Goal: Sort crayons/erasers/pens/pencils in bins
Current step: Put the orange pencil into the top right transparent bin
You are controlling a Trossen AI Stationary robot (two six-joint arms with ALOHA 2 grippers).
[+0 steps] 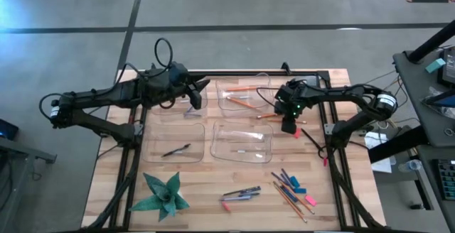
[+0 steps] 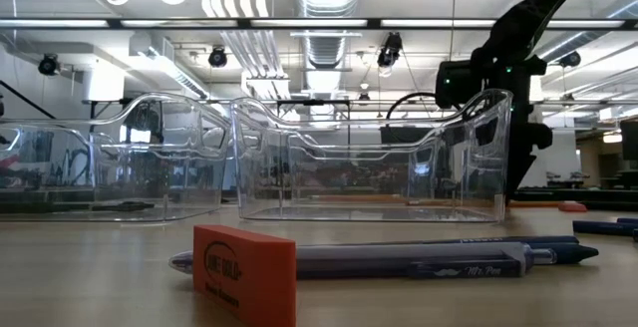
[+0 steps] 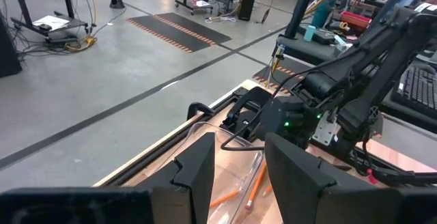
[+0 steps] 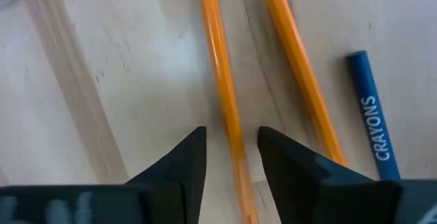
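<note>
Two orange pencils (image 4: 222,67) (image 4: 300,67) and a blue crayon (image 4: 372,121) lie flat on the wood to the right of the far right bin (image 1: 245,94), which holds more pencils. My right gripper (image 4: 232,138) (image 1: 288,125) points down over them, open. Its fingers stand on either side of one pencil, with a gap on each side. My left gripper (image 3: 239,149) (image 1: 201,94) hangs open above the far left bin (image 1: 174,109) with nothing between its fingers. The near left bin (image 1: 174,146) holds a dark pen.
At the near edge lie pens (image 1: 242,193), a pink eraser (image 1: 226,206), and a cluster of pencils, crayons and erasers (image 1: 290,188). A green star-shaped plant (image 1: 163,194) sits near left. A red eraser (image 1: 297,132) and a dark pen (image 1: 313,139) lie beside my right gripper.
</note>
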